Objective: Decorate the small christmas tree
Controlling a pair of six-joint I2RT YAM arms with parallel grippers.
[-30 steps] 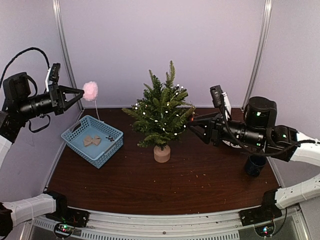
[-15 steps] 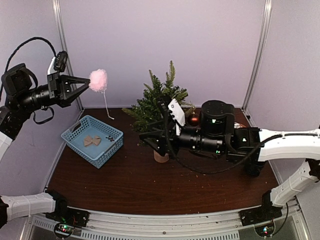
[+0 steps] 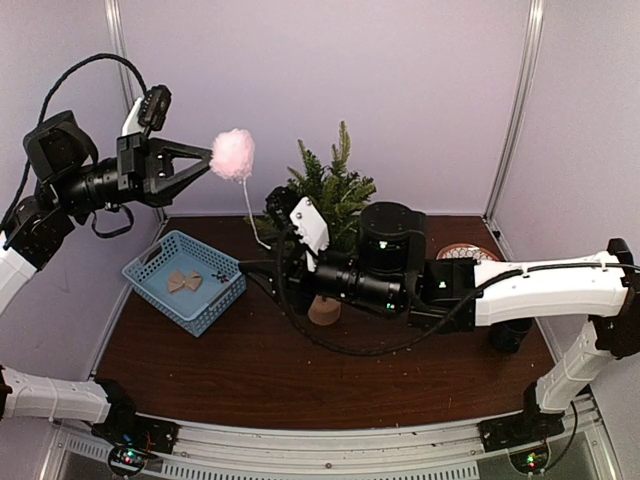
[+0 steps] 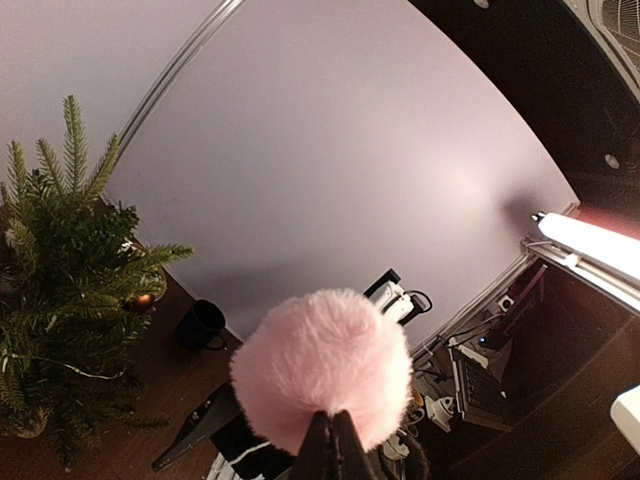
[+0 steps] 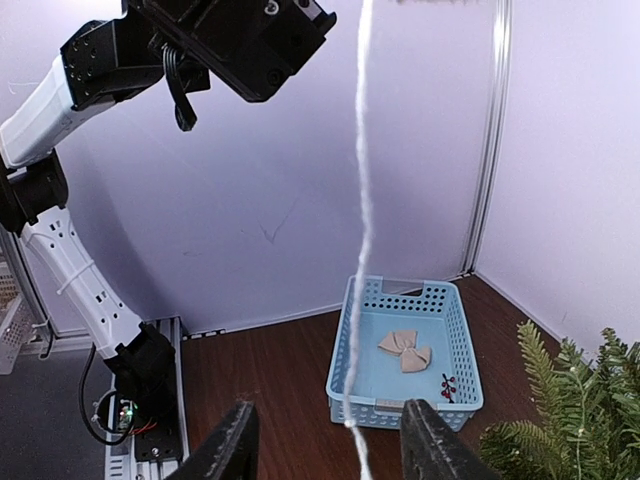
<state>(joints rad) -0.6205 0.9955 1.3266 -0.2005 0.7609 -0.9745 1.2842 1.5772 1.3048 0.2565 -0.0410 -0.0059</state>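
The small christmas tree (image 3: 332, 192) stands at the back middle of the table, its lower part hidden behind my right arm; it also shows in the left wrist view (image 4: 60, 300) and the right wrist view (image 5: 580, 410). My left gripper (image 3: 208, 160) is shut on a pink pompom (image 3: 233, 154), held high left of the tree; the pompom shows in the lower middle of the left wrist view (image 4: 322, 370). A white string (image 3: 251, 218) hangs from it. My right gripper (image 3: 243, 270) is open, and the string (image 5: 358, 250) hangs between its fingers (image 5: 232, 440).
A light-blue basket (image 3: 165, 290) at the left holds a tan bow (image 3: 183, 281) and a red berry sprig (image 5: 448, 385). A black mug (image 3: 508, 332) stands at the right, partly hidden by my right arm. Grey walls enclose the table.
My left gripper has carried the pompom up and right toward the tree. My right arm has swung left across the front of the tree, reaching the hanging string.
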